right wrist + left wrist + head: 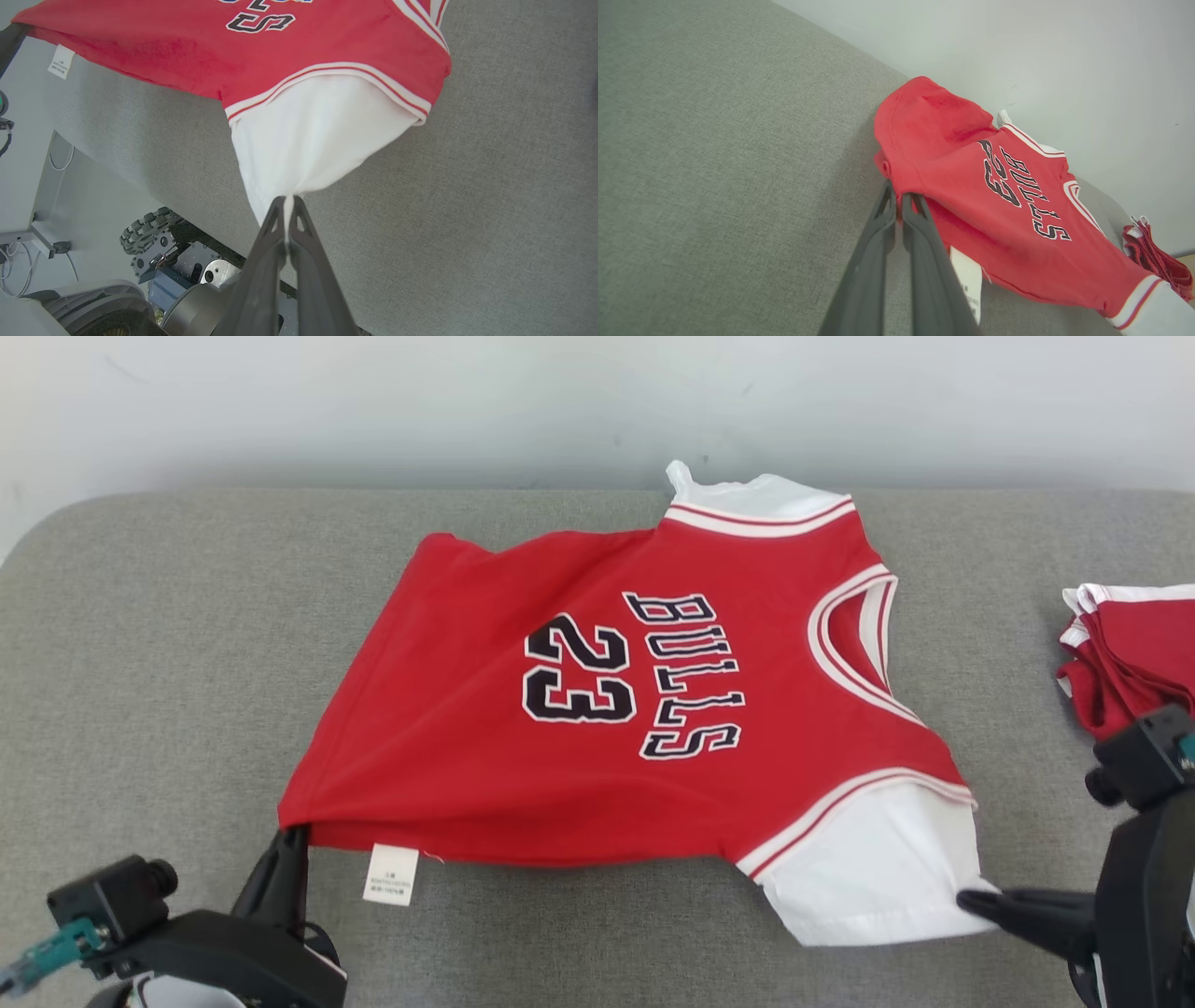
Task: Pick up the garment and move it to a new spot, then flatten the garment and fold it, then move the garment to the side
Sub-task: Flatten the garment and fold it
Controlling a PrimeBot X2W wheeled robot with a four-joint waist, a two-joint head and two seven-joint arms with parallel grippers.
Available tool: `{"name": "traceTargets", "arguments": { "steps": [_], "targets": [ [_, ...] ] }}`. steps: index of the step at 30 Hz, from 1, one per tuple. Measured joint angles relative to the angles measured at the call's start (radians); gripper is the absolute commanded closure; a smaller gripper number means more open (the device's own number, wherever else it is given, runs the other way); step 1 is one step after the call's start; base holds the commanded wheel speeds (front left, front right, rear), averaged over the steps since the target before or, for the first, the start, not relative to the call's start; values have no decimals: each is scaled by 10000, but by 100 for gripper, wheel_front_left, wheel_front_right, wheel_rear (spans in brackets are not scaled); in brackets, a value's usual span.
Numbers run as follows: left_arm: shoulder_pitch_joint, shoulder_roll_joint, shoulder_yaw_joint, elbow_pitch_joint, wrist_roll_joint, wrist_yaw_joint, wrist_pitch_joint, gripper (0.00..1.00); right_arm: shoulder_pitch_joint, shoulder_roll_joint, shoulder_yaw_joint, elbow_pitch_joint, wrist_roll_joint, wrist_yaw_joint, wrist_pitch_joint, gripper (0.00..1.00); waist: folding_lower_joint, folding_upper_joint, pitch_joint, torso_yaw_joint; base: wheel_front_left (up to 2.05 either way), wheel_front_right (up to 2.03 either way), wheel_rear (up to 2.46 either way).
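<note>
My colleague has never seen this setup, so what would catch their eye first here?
The red jersey marked BULLS 23, spread sideways across the middle of the grey padded surface. The left gripper pinches its red hem corner at lower left and the right gripper its white sleeve at lower right. More red and white cloth lies bunched at the right edge.
</note>
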Motion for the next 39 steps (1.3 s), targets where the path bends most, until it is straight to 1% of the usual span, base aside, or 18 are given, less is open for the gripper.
{"name": "traceTargets", "arguments": {
  "steps": [2,5,12,14,16,18,24,31,36,39],
  "targets": [
    [216,-82,-84,111,21,50,-142,100,492,151,-259,-405,-75,-15,286,100,1,1,-83,39,0,0,0],
    [337,-242,-198,270,59,54,-320,100,1064,255,-539,-802,-115,-17,418,100,1,0,-148,67,0,0,0],
    [434,-441,-546,773,242,-33,-577,100,2678,757,-1177,-1216,-207,-25,548,100,2,1,-330,44,0,0,0],
    [503,-314,-646,936,412,-2,-554,100,2987,918,-1267,-1243,-219,-25,552,100,2,1,-362,-5,0,0,0],
    [619,-44,-759,1095,642,159,-343,100,3237,1016,-1266,-1256,-297,-25,552,100,1,1,-381,-64,0,0,0],
    [746,184,-805,1141,825,337,-71,100,3456,1118,-1210,-1229,-324,-25,554,100,2,2,-386,-107,0,0,0],
    [1711,754,-631,775,759,1026,803,100,3929,1402,-1011,-1112,-376,-25,575,100,2,1,-428,-136,0,0,0],
    [2340,1012,-612,111,493,1151,1202,100,4376,1632,-1034,-1160,-347,-25,583,100,1,3,-399,-15,0,0,0],
    [2552,1049,-715,-138,408,1126,1383,100,4670,1776,-943,-1507,161,-25,581,100,2,2,-362,67,0,0,0],
    [2554,1108,-719,-234,410,1139,1432,100,4470,1760,-1005,-1756,460,-25,368,100,2,2,-287,68,0,0,0]
  ]
}}
